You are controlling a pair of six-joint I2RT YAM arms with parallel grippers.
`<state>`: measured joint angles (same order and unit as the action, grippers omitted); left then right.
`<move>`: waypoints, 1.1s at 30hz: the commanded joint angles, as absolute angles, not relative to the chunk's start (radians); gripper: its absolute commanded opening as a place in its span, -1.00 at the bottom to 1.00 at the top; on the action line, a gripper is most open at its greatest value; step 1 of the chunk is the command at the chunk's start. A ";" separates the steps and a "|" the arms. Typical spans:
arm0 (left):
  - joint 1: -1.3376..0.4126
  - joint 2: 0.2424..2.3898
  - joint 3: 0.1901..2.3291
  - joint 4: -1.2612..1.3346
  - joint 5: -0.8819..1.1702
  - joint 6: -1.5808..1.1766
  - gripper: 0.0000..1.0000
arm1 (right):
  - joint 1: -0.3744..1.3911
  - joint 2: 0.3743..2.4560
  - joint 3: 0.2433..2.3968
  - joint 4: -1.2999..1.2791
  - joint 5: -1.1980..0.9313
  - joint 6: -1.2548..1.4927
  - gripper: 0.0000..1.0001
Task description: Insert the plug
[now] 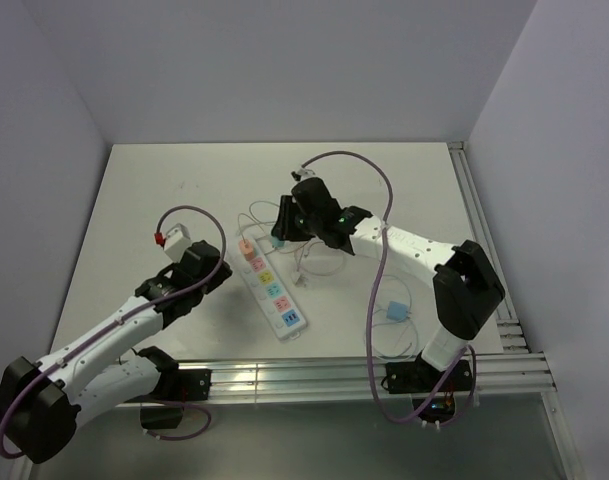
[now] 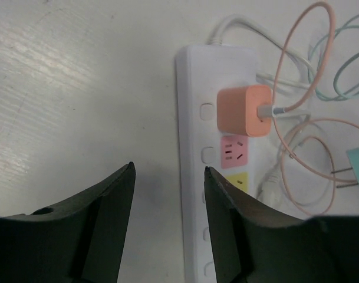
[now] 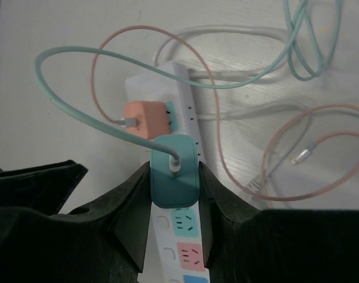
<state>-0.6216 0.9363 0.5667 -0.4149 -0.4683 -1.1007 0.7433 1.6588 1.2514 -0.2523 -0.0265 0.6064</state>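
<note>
A white power strip (image 1: 272,285) with coloured sockets lies mid-table and also shows in the left wrist view (image 2: 194,118). An orange plug (image 1: 249,243) sits in its far socket. My right gripper (image 3: 174,170) is shut on a teal plug (image 3: 174,154) with a teal cable (image 3: 79,112). It holds the plug in the air, to the right of the orange plug (image 3: 145,118). The prongs touch no socket yet. My left gripper (image 2: 169,168) is open and empty, low beside the strip's left edge, near the pink socket (image 2: 234,151).
Loose pink and teal cables (image 1: 314,262) lie right of the strip. A light blue adapter (image 1: 394,312) lies near the right arm's base. Aluminium rails run along the front (image 1: 334,375) and right edge (image 1: 479,240). Walls enclose the table.
</note>
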 commanded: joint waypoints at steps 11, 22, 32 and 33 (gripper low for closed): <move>-0.390 1.051 0.601 -0.273 -0.263 -1.042 0.16 | 0.903 1.672 1.126 0.117 0.161 0.560 -1.00; -0.293 1.219 0.584 -0.092 -0.041 -1.017 -0.03 | 1.051 1.744 1.060 0.267 0.428 0.522 -1.00; -0.268 1.259 0.595 -0.049 -0.018 -1.009 0.02 | 1.106 1.790 1.009 0.371 0.592 0.450 -1.00; -0.264 1.262 0.597 -0.049 -0.018 -1.009 0.02 | 1.108 1.793 1.000 0.402 0.601 0.427 -1.00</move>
<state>-0.2756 1.2499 0.5690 -0.0929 -0.0418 -1.0325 1.1004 1.7741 1.0073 0.2794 0.5030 0.4816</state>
